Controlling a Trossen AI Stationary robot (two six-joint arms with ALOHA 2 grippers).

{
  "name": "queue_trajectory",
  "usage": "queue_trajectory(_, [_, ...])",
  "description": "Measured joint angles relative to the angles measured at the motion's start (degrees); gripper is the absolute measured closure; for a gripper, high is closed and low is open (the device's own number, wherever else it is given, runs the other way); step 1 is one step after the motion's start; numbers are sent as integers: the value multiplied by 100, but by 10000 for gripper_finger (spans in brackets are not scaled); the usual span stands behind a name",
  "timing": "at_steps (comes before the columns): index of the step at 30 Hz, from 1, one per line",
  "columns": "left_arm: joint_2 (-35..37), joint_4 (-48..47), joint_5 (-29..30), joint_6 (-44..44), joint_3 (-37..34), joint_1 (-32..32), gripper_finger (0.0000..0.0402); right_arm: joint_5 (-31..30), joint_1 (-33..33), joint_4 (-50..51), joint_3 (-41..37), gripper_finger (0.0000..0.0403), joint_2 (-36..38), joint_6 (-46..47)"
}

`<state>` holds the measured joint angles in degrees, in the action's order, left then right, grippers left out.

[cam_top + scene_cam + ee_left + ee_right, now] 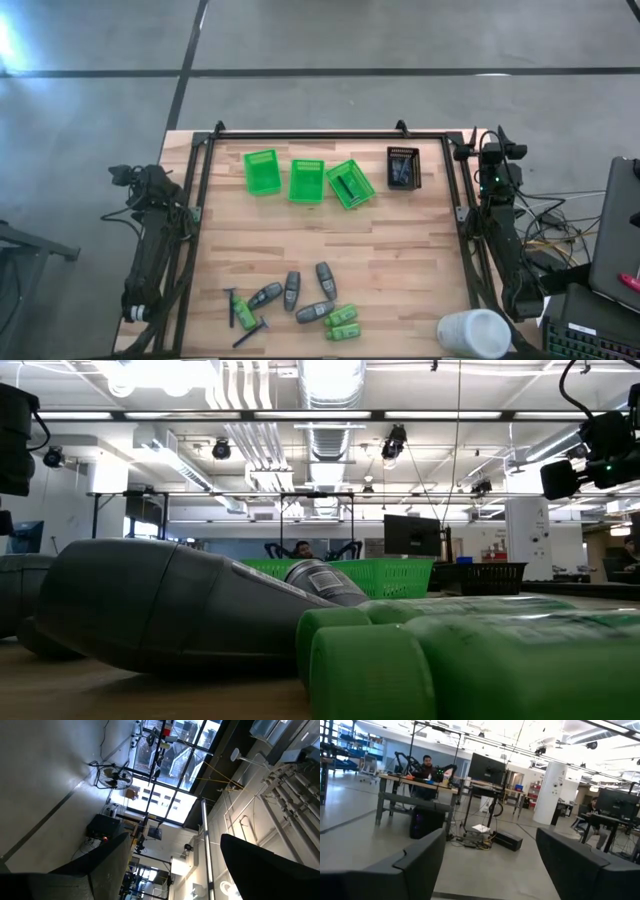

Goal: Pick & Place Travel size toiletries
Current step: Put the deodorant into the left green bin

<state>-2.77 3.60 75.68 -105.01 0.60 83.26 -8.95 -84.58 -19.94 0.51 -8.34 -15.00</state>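
The toiletries lie near the table's near edge in the high view: several dark grey tubes (pixel 291 289), green little bottles (pixel 342 323) and two dark blue-black razor sticks (pixel 232 306). In the low view a grey tube (pixel 150 605) and green bottles (pixel 480 660) fill the foreground. My left gripper (pixel 128 176) (pixel 172 840) is open and parked beyond the table's left edge. My right gripper (pixel 497 142) (pixel 490 832) is open, parked at the table's far right corner. Both are far from the items.
Three green mesh baskets (pixel 306 181) stand in a row at the far side, the rightmost holding a dark item; a black basket (pixel 404 167) stands to their right. A white cylinder (pixel 473 333) is at the near right corner. Bare wood (pixel 400 250) lies mid-table. A person (pixel 426 767) sits at a desk in the room.
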Motion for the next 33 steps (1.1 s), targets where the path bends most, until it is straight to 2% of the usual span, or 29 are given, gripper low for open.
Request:
queue_trajectory(27, [-17,-129,-105,4,-13,24,86,-20,7,0,1,167,-2,-2])
queue_trajectory(33, [44,-344,2,388,5,15,86,-20,7,-2,2,177,-4,-2])
